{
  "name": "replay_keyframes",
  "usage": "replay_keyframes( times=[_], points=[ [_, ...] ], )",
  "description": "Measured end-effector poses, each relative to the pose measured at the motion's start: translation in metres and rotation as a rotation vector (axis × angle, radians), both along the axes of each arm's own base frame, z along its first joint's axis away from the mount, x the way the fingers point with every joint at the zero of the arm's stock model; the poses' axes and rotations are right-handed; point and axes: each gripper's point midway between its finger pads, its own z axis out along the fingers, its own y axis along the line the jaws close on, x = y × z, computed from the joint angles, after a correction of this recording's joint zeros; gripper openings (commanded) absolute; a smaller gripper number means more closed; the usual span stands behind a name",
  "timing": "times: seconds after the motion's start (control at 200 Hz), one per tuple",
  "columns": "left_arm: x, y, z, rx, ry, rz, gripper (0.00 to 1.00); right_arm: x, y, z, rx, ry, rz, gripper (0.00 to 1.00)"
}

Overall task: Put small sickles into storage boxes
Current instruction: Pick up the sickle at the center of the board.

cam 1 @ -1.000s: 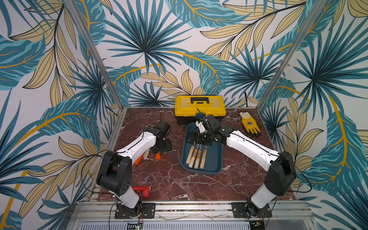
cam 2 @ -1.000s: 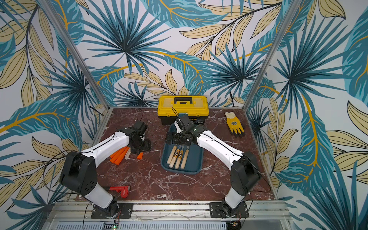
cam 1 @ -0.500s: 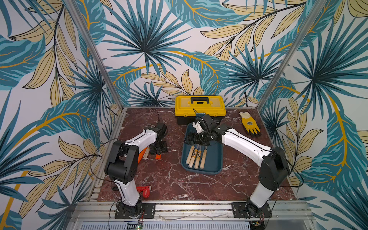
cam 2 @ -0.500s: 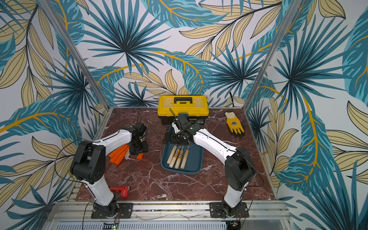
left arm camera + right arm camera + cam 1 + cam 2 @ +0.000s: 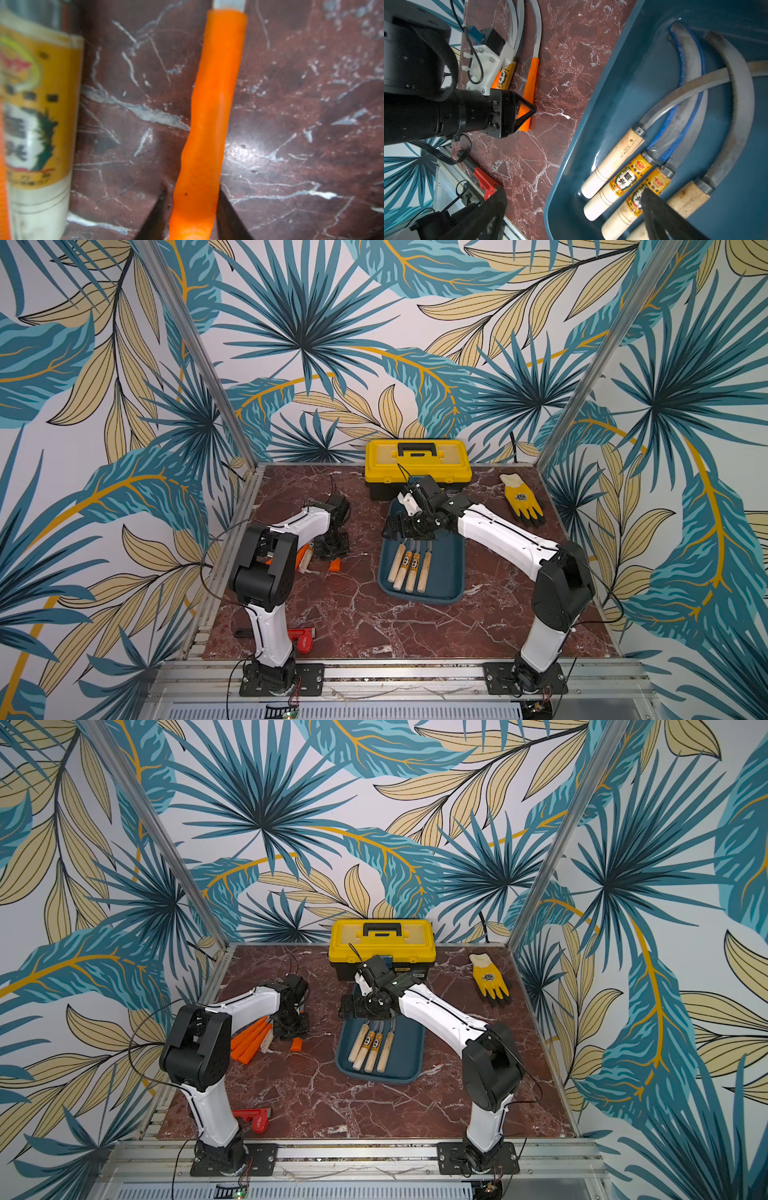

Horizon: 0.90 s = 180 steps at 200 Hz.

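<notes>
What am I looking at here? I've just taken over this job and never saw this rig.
Two white robot arms stand at a marble table, each ending in a two-fingered gripper. Two pictures look down from overhead; the other two come from wrist cameras. The blue tray holds four wooden-handled sickles. Beside the left arm lie more sickles. The left gripper is closed around an orange-handled sickle lying on the table. The right gripper hovers open and empty over the tray's far end. A yellow toolbox, a glove and a red tool lie aside.

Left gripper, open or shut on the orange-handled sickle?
Shut on it: in the left wrist view both fingers touch the orange-handled sickle.
</notes>
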Motion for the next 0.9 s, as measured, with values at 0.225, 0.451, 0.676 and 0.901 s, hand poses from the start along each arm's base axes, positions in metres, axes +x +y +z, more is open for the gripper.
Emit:
replay_keyframes(
  times=[0.225, 0.451, 0.676, 0.901],
  points=[
    [0.000, -0.002, 0.000, -0.008, -0.001, -0.011, 0.03, 0.003, 0.000, 0.004, 0.001, -0.013, -0.001, 1.00],
    [-0.001, -0.006, 0.001, -0.033, 0.004, -0.017, 0.00, 0.003, -0.002, 0.003, -0.011, -0.015, -0.007, 1.00],
    [-0.002, -0.017, 0.003, -0.073, 0.006, -0.048, 0.01, 0.004, -0.004, 0.002, -0.023, -0.020, -0.015, 1.00],
    [-0.001, -0.034, 0.009, -0.106, -0.004, -0.098, 0.01, 0.004, -0.008, 0.002, -0.039, -0.024, -0.026, 0.99]
  ],
)
